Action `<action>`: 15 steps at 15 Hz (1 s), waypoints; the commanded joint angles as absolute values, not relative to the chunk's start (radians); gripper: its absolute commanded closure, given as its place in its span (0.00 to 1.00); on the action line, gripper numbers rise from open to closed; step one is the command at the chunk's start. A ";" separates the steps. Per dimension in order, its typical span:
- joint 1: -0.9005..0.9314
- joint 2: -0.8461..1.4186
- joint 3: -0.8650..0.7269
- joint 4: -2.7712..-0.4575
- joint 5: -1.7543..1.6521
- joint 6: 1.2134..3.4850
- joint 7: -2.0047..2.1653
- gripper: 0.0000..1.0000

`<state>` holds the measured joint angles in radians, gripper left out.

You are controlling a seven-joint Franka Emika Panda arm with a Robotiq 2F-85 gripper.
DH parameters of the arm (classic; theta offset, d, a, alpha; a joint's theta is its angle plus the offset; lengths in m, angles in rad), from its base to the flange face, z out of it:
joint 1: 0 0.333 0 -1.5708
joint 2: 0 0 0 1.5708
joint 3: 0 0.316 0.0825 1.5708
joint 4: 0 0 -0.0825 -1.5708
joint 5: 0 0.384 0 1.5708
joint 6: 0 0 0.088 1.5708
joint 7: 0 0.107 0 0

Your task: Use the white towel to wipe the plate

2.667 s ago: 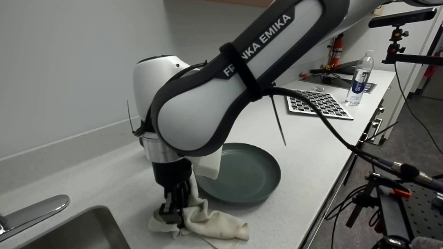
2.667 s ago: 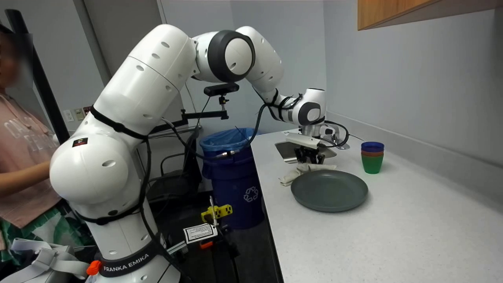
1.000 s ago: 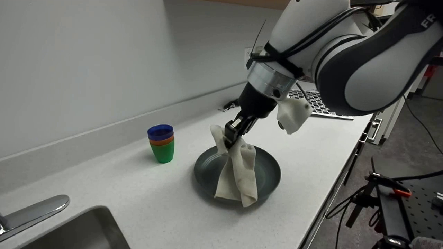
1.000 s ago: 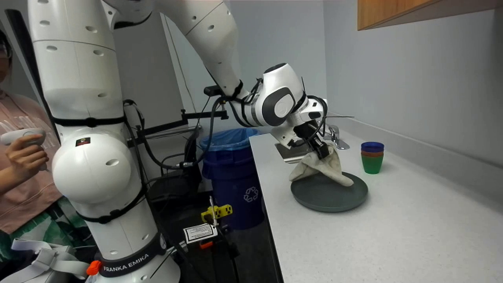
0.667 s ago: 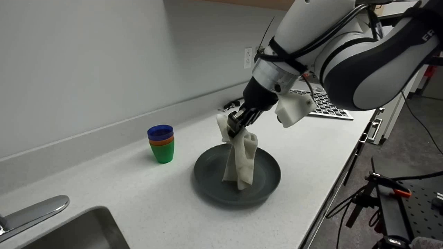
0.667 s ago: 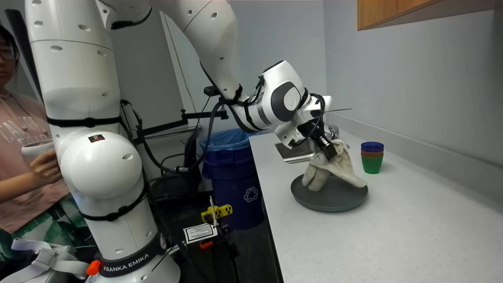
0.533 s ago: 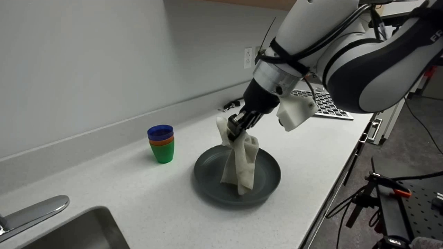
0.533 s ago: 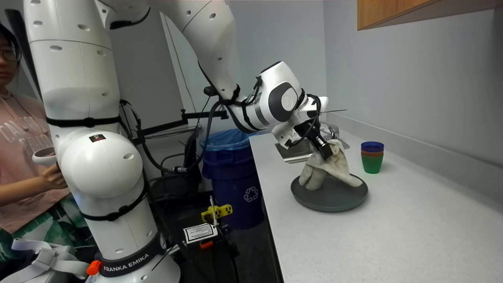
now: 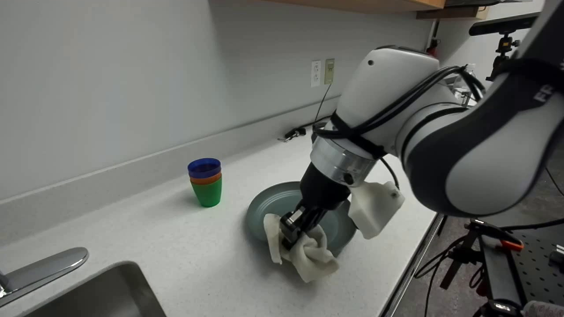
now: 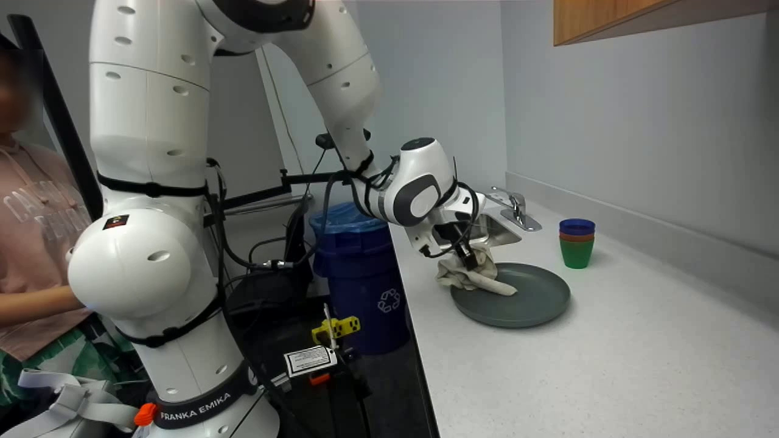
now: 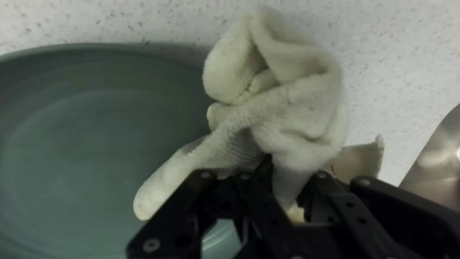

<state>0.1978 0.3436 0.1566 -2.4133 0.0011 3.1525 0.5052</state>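
1. We see a round grey-green plate point(image 10: 528, 309), shallow with a raised rim, flat on the counter point(image 10: 608, 365)
2. We see the cream-white towel point(image 11: 294, 111) bunched into twisted folds across the plate's edge
3. In the wrist view we find one rolled end over the plate's inside, other folds beyond the rim

Kitchen corner in what looks like a robotics lab: a white countertop point(image 10: 614, 365) with a steel sink point(image 9: 119, 284), faucet point(image 10: 517, 210), plate point(image 10: 532, 298) and nested colored cups point(image 10: 576, 245), a wood-toned cabinet point(image 10: 621, 21) above; alongside, a Franka Emika robot arm point(image 10: 149, 261), a perforated black platform point(image 9: 533, 273) and a bracket-mounted camera point(image 9: 502, 25).
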 commanded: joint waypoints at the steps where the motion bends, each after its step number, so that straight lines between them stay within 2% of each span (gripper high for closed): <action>1: 0.069 0.456 0.233 -2.306 0.102 3.150 0.344 0.97; 5: 0.049 0.481 0.203 -2.264 0.134 3.136 0.292 0.97; 10: 0.255 0.465 -0.066 -2.266 0.131 3.117 0.373 0.97; 15: 0.396 0.469 -0.222 -2.260 0.118 3.028 0.451 0.97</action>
<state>0.3201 0.4653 -0.1516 -2.2785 0.1054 3.1062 0.4088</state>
